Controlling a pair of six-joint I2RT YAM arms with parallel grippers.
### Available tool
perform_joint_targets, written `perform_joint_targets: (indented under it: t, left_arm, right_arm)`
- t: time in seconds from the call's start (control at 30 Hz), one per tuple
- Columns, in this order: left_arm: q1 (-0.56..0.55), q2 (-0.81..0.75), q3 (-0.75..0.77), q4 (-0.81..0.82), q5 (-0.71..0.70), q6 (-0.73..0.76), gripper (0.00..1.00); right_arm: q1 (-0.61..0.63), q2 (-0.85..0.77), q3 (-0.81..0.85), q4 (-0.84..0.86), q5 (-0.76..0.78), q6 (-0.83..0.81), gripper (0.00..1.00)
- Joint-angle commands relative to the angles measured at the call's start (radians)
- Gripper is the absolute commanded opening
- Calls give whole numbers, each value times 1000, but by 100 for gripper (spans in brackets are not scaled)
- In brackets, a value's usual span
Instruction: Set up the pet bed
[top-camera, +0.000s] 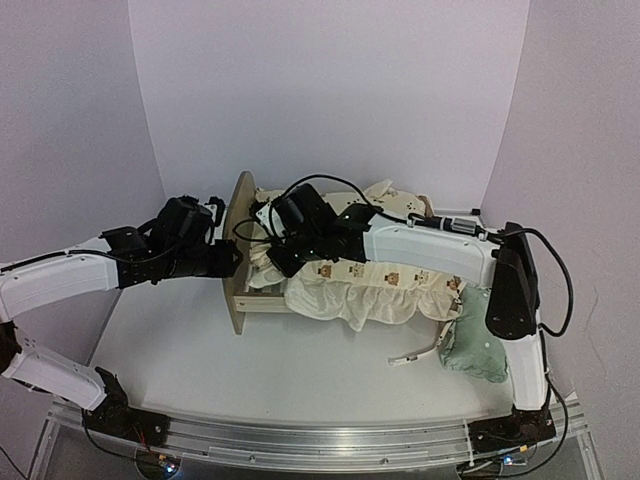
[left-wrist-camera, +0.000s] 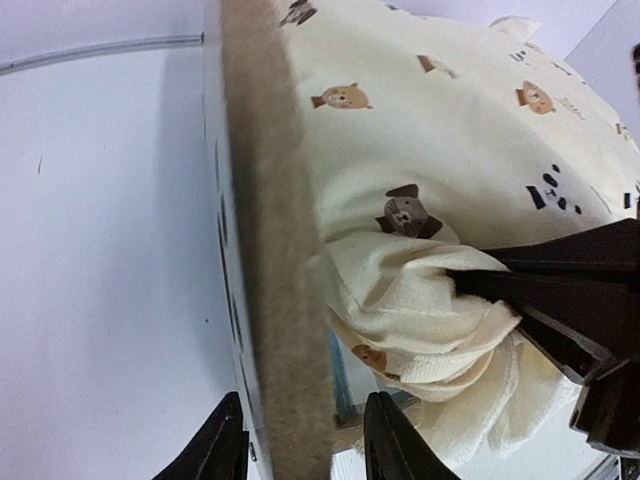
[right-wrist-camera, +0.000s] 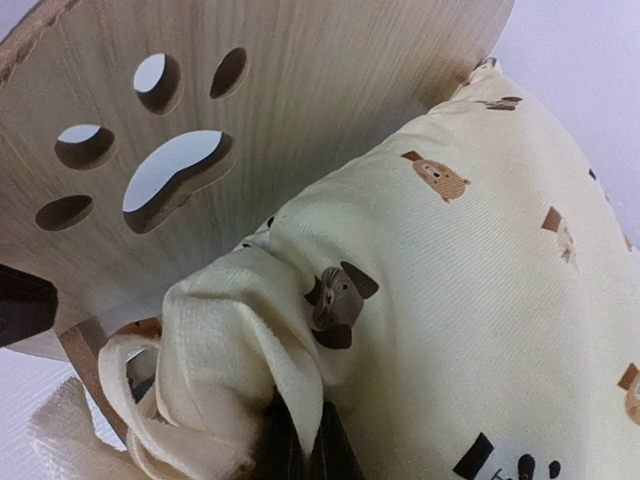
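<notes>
A small wooden pet bed (top-camera: 241, 200) is standing in the middle of a white table (top-camera: 300, 370), with its arched headboard (right-wrist-camera: 330, 90) turned toward the left arm. The frame is being covered by a cream blanket (top-camera: 370, 290) printed with little bears. The blanket is lying bunched and rumpled across the bed and is spilling over the near rail, so most of the base is being hidden. A mint green pillow (top-camera: 475, 345) is lying on the table just beside the bed's right end, near the right arm's base. A loose cream tie (top-camera: 425, 352) is trailing on the table beside it.

The left arm is being held low and stretched in from the left, with the left gripper (top-camera: 236, 258) at the headboard. Its fingers (left-wrist-camera: 225, 445) are being held partly apart, one on each side of the headboard's edge. The wood is not being squeezed.

The right arm is being reached from the right across the top of the blanket, bent at the elbow. The right gripper (top-camera: 278, 262) is being pinched tight on a gathered fold of the blanket, close against the headboard and below its paw-print cutout (right-wrist-camera: 185, 205).

Small dark marks are printed among the bears; they cannot be read.
</notes>
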Motion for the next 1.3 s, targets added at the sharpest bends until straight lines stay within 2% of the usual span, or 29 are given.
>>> perform_joint_targets:
  t: [0.0, 0.13, 0.27, 0.43, 0.57, 0.7, 0.93, 1.07, 1.27]
  left_arm:
    - [5, -51, 114, 2, 30, 142, 43]
    - [5, -41, 177, 28, 55, 235, 43]
    - [4, -30, 167, 111, 148, 355, 42]
    - [4, 28, 177, 144, 217, 405, 49]
    - [5, 81, 191, 185, 292, 412, 60]
    - [5, 125, 208, 219, 288, 426, 61]
    - [5, 191, 233, 229, 328, 448, 57]
    - [5, 237, 251, 245, 297, 459, 55]
    - [6, 326, 284, 316, 264, 462, 58]
  right_arm:
    - [-34, -103, 31, -7, 113, -83, 5]
    - [-64, -144, 25, -2, 66, -62, 6]
    - [-94, -164, 32, -2, 33, -47, 6]
    - [-122, -178, 39, -2, 25, -39, 6]
    - [-139, -191, 53, 1, 8, -26, 6]
    - [-151, -207, 56, 4, 13, -37, 6]
    - [-198, -233, 56, 4, -8, -3, 6]
    - [-215, -236, 66, 4, -20, 13, 6]
    - [-228, -247, 64, 3, -30, 14, 6]
